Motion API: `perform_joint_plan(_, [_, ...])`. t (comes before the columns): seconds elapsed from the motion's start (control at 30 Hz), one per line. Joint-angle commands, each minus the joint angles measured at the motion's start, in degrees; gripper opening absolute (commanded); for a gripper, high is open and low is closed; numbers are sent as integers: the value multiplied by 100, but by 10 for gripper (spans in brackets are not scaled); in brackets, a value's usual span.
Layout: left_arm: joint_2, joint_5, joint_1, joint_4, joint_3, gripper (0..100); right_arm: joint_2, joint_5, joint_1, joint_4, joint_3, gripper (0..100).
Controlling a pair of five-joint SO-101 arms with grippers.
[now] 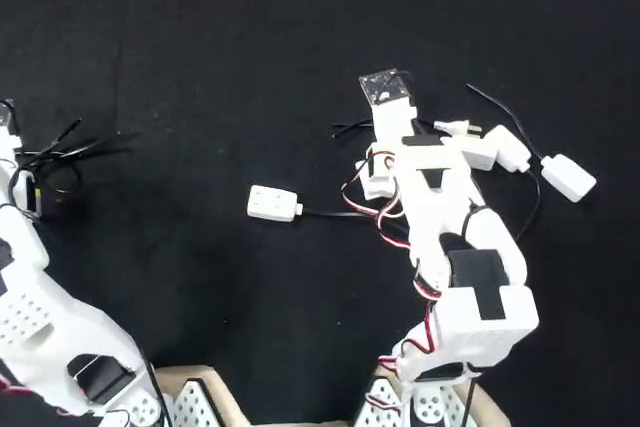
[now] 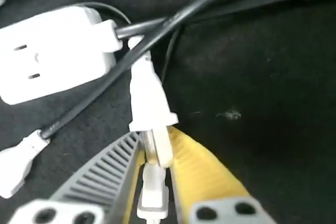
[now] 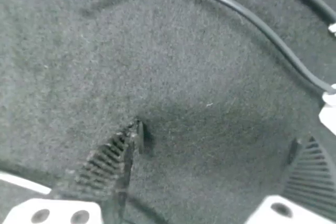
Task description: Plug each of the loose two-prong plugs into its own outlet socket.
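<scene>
Closest in, the left gripper (image 2: 156, 141) is clenched on a white two-prong plug (image 2: 148, 98). Its grey and yellow fingers pinch the narrow end past the plug's flared collar. The plug lies in line with the fingers, probably so it can be steered end-on. Whether the pinched end is the prongs I cannot tell.

Largest is the black cloth (image 1: 150, 67) over the table, likely chosen so the white parts stand out. On it the right arm (image 1: 440, 197) stretches from the near edge toward the far middle. The left arm (image 1: 45, 332) sits at the near left, along the left edge. The right gripper (image 3: 218, 140) is released, its fingers spread wide over bare cloth with nothing between them. A black cable (image 3: 236, 11) curves just beyond it, so this arm seems ready for a plug of its own.

One outlet block (image 2: 52, 51) lies just beside the held plug, two slots facing up, with a dark cord crossing between the two. One lone white block (image 1: 273, 203) sits mid-table, left of the right arm. About four white pieces (image 1: 505, 147) cluster right of that arm, and I cannot sort them into plugs and sockets. A second plug (image 2: 16, 163) lies loose near the left gripper, making two there with the held one.
</scene>
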Motion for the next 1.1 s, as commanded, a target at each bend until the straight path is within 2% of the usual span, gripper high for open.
perform_joint_plan(0.0, [-237, -53, 4, 105, -145, 30, -251, -53, 44, -88, -22, 431])
perform_joint_plan(0.2, [-870, -536, 145, 1204, -171, 29, -251, -53, -9, -88, -22, 431])
perform_joint_plan(0.53, [-2646, -501, 242, 2347, -145, 29, -251, -44, -97, -79, 4, 431])
perform_joint_plan(0.63, [-3138, -114, 470, 2505, -145, 29, -251, -9, -105, -53, 4, 431])
perform_joint_plan(0.73, [-3613, 334, 813, 2400, -22, 29, -251, 0, -105, -9, 13, 431])
perform_joint_plan(0.83, [-4167, 976, 1332, 1925, 549, 29, -303, 0, -114, 176, 4, 431])
perform_joint_plan(0.93, [-4976, 1820, 1815, 1169, 1473, 30, -303, 0, -114, 202, 4, 431])
perform_joint_plan(1.07, [-6488, 2462, 2633, 202, 3081, 30, -356, 0, -211, 211, 13, 430])
